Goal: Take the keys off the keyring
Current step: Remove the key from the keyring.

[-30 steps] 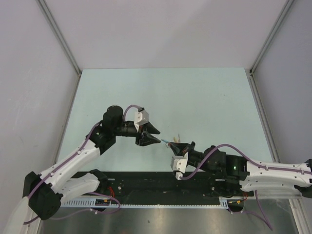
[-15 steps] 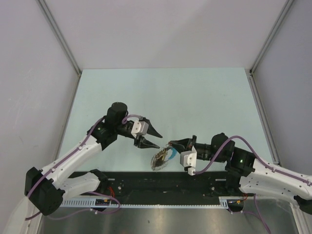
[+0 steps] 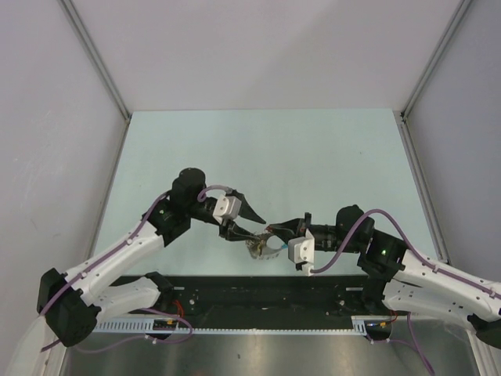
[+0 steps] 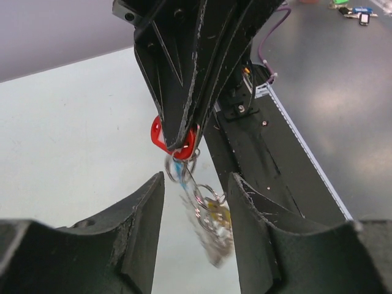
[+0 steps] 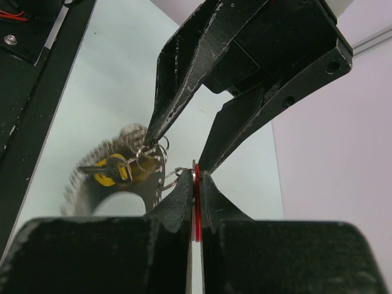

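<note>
My right gripper (image 3: 275,229) is shut on the red head of the key (image 5: 197,184), gripped edge-on between its pads. In the left wrist view the red key head (image 4: 173,141) shows at the right gripper's tip (image 4: 178,146). The keyring (image 4: 209,215), silvery links with a blue piece (image 4: 177,169), hangs blurred below it above the table. It also shows in the top view (image 3: 261,247) and the right wrist view (image 5: 131,164). My left gripper (image 3: 250,222) is open, its fingers either side of the dangling ring (image 4: 196,180), empty.
A yellow-headed key (image 5: 112,172) hangs in the ring cluster. The pale green table (image 3: 313,157) stretches behind both grippers. The black base rail (image 3: 258,294) runs along the near edge, just below the hanging ring.
My right gripper has held the key and hanging ring roughly in place. My left gripper has moved slightly, so its open fingers now straddle the ring. The ring is swinging.
</note>
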Motion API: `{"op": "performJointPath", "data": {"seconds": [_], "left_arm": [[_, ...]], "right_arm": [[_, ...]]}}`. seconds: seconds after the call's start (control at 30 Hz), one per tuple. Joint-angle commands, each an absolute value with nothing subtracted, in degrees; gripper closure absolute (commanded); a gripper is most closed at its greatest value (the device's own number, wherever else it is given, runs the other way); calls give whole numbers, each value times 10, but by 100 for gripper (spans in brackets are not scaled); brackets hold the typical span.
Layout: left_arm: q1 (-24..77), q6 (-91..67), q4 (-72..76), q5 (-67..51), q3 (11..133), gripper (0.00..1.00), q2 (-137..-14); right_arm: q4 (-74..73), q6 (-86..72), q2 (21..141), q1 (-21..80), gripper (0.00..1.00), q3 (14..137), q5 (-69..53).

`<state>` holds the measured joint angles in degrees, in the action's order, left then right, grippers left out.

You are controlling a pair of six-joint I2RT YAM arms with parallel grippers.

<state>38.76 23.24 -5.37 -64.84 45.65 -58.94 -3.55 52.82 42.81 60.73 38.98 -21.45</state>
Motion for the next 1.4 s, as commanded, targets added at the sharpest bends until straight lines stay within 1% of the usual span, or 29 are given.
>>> {"op": "performJointPath", "data": {"seconds": [0.0,0.1,0.23,0.33,0.37,0.43,0.47,0.53,0.63,0.73,0.77,0.8,0.9,0.93,1.0,1.27,1.3,1.37], "left_arm": [[408,185,9,-611,441,51,-574],[417,189,-12,-605,439,53,-573],[423,189,-24,-603,439,58,-570],[425,189,-31,-590,441,66,-570],[425,188,-32,-586,440,72,-571],[426,181,-28,-573,439,77,-575],[426,177,-26,-570,439,83,-577],[428,161,-14,-556,440,90,-583],[429,138,-6,-535,445,92,-591],[429,128,-11,-525,453,84,-602],[429,129,-13,-523,454,83,-604],[429,129,-17,-522,455,84,-604],[430,128,-16,-510,454,91,-602],[430,127,-14,-505,452,97,-600],[429,124,-6,-500,447,100,-595],[430,82,34,-459,435,99,-584],[430,79,46,-453,430,100,-584],[430,66,62,-448,422,100,-581]], "right_arm": [[14,533,425,605,100,417,-216],[15,533,425,605,100,417,-215],[17,533,426,605,100,417,-213],[21,530,425,605,100,417,-205],[22,527,425,605,100,417,-204],[18,526,423,605,100,417,-203],[17,526,423,605,100,417,-203],[13,526,423,606,100,416,-201],[12,525,421,609,100,413,-198],[14,524,419,613,100,413,-194],[15,523,418,613,100,413,-191],[15,521,417,613,100,414,-190],[17,519,415,614,100,413,-182],[17,515,416,614,100,412,-180],[17,513,413,613,100,413,-176],[17,533,419,626,100,412,-142],[19,540,421,631,97,411,-132],[32,554,431,645,96,412,-93]]}}
